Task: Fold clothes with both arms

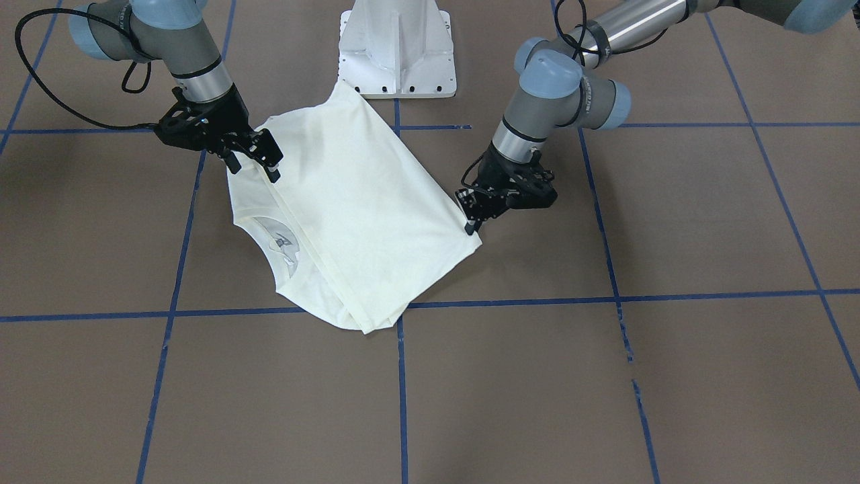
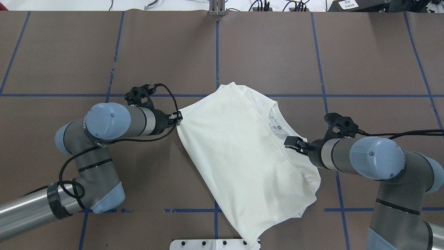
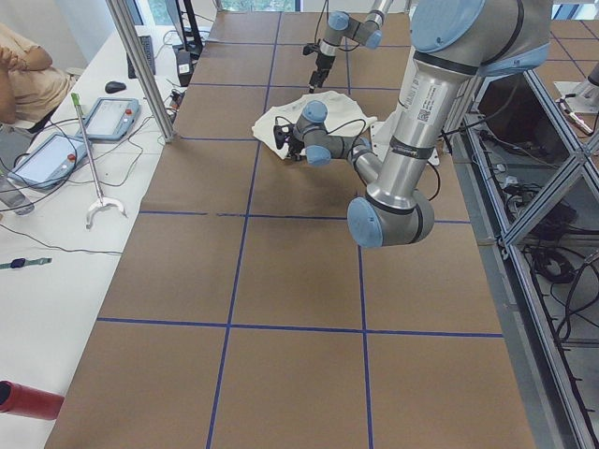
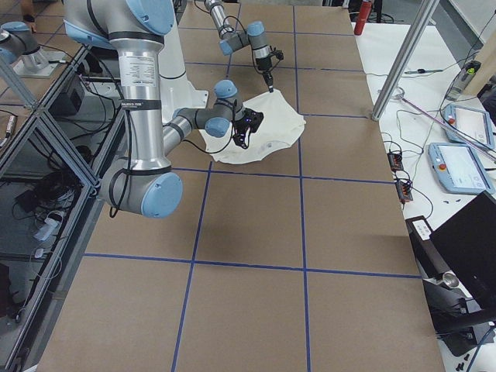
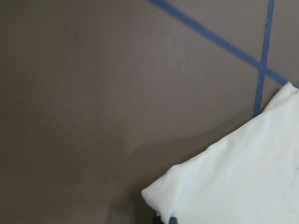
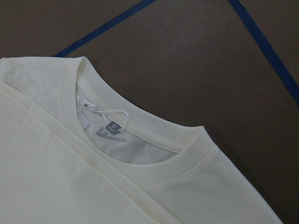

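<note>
Left claw (image 1: 471, 222) pinches corner of smooth cream T-shirt (image 1: 363, 202); right claw (image 1: 254, 168) spread wide at fold.

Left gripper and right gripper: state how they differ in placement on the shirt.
The left gripper sits at a side corner of the shirt; the right gripper hangs over it near the collar. The right's fingers look spread; the left's are closed. Both point inward at the folded shirt.

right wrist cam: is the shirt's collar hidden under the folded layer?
No, the collar of the T-shirt lies mostly exposed beside the fold, with the neck label showing inside it.
</note>
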You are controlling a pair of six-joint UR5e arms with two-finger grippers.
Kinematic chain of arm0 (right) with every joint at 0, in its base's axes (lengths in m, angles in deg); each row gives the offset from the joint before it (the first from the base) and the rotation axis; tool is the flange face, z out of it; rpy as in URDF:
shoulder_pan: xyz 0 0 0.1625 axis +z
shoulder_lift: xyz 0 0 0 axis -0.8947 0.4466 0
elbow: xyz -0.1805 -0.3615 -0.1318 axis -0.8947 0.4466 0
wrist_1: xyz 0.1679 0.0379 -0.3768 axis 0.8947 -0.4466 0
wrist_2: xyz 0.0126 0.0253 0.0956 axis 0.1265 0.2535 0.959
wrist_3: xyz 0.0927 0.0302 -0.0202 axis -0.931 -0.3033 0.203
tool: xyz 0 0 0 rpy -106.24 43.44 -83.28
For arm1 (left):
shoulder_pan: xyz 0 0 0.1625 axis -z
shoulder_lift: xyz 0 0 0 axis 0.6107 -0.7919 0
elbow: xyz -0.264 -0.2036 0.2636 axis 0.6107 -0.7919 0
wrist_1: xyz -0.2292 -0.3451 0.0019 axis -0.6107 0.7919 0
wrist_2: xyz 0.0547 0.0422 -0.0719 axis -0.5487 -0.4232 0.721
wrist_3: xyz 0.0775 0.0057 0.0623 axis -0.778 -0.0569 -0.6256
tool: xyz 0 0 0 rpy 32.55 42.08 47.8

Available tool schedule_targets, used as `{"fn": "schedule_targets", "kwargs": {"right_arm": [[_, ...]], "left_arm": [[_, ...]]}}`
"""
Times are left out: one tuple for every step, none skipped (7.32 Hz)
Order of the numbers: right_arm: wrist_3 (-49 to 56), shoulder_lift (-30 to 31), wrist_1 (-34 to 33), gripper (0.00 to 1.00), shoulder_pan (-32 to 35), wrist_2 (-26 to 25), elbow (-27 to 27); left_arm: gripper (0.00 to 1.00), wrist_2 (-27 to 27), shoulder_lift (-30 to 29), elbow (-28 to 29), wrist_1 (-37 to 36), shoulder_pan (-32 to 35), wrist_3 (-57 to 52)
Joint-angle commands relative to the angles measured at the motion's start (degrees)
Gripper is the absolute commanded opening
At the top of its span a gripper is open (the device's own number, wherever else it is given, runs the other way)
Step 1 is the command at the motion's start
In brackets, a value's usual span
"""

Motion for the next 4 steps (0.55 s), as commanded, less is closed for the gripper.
{"fn": "schedule_targets", "kwargs": {"right_arm": [[0.1, -1.0, 0.0, 1.00, 0.0, -0.2, 1.1], [-0.2, -2.4, -0.1, 1.00, -0.1, -0.9, 1.2], [-0.6, -4.6, -0.1, 1.00, -0.1, -1.0, 2.0], [-0.7, -6.7, -0.1, 1.00, 0.0, -1.5, 2.9]], "left_arm": [[0.00, 0.1, -4.2, 9.7, 6.1, 7.1, -1.6], [0.00, -0.1, -13.1, 24.5, 12.1, 8.9, -1.7], [0.00, 0.0, -21.6, 38.7, 19.0, 11.3, -1.7], [0.00, 0.2, -22.4, 39.6, 19.7, 12.5, -1.7]]}}
